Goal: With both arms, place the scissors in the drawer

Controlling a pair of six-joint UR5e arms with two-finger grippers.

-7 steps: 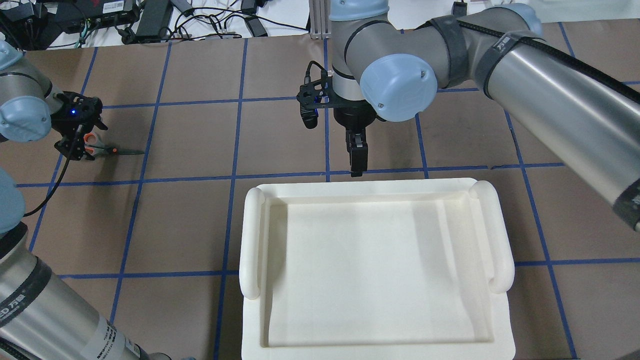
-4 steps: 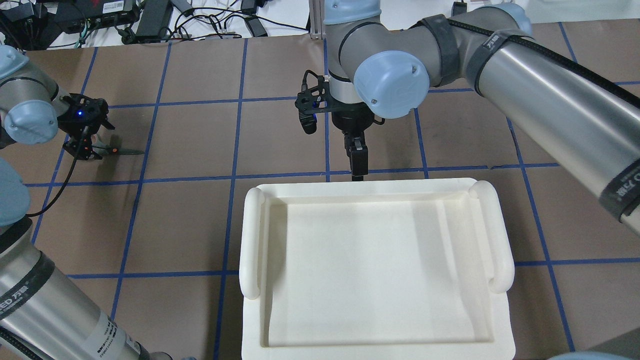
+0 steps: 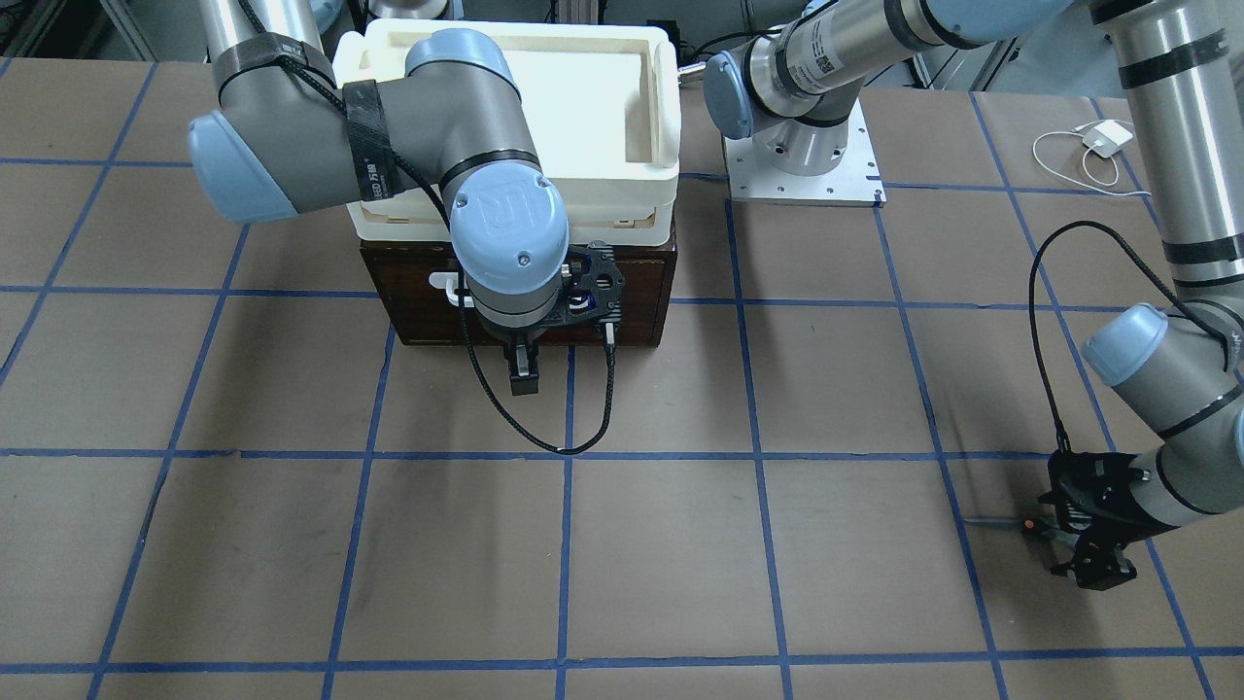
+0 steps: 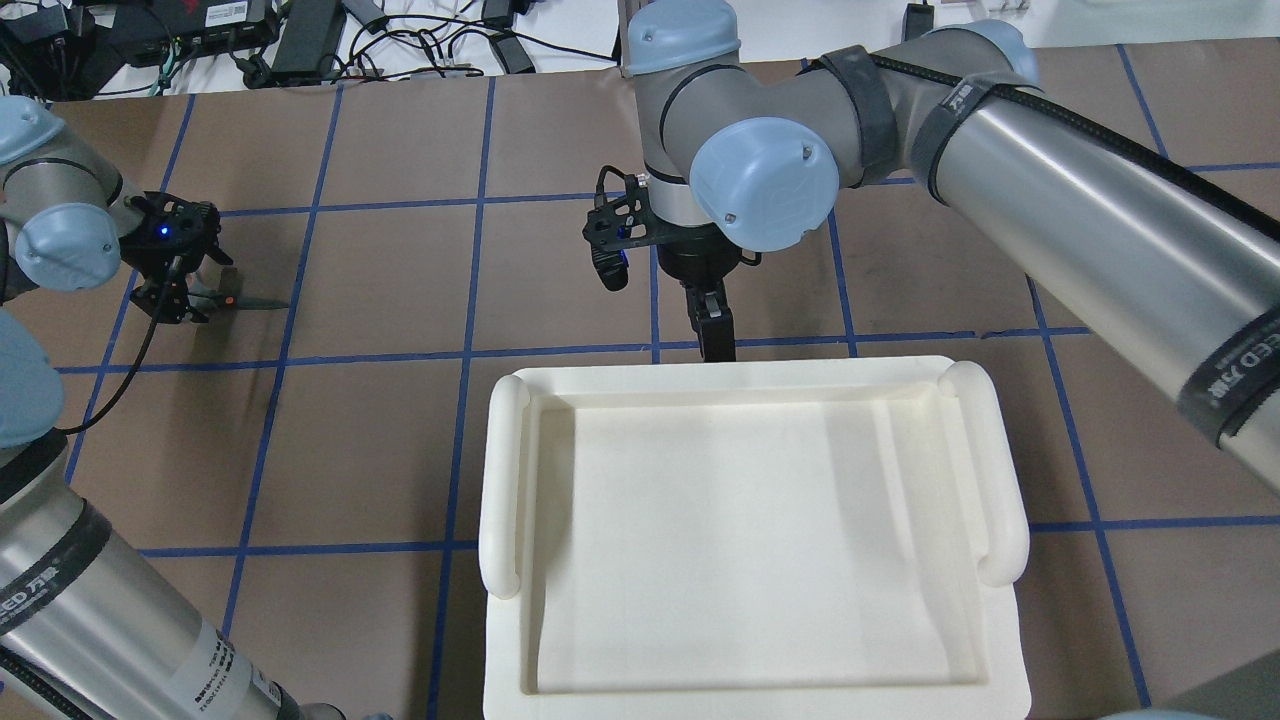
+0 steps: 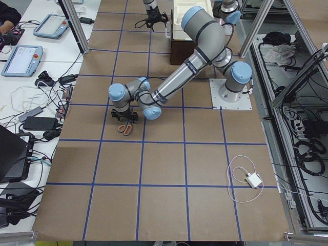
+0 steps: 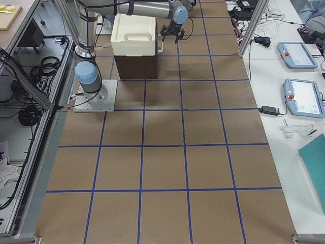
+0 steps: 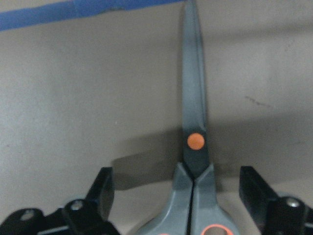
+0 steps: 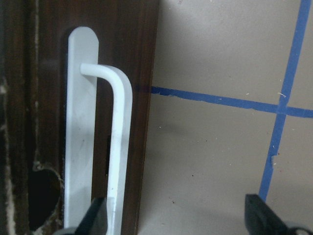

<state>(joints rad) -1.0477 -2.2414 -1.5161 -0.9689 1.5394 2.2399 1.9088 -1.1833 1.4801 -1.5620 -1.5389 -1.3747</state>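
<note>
The scissors (image 4: 240,301) lie flat on the brown table at the far left, blades pointing toward the table's middle. My left gripper (image 4: 182,298) is open and low over their handles. In the left wrist view the grey handles and orange pivot of the scissors (image 7: 195,142) sit between the two spread fingers (image 7: 101,192). The dark brown drawer (image 3: 641,292) is shut under a cream tray. My right gripper (image 3: 524,374) is open just in front of its white bar handle (image 8: 117,147), which shows beside one finger in the right wrist view.
The cream plastic tray (image 4: 505,470) sits on top of the drawer box and hides it from overhead. A black cable loops from the right wrist above the table (image 3: 573,447). Cables and power bricks (image 4: 300,40) lie past the far edge.
My left gripper has come down over the scissors' handles, hiding the orange loops from overhead. My right arm has moved closer to the drawer front.
</note>
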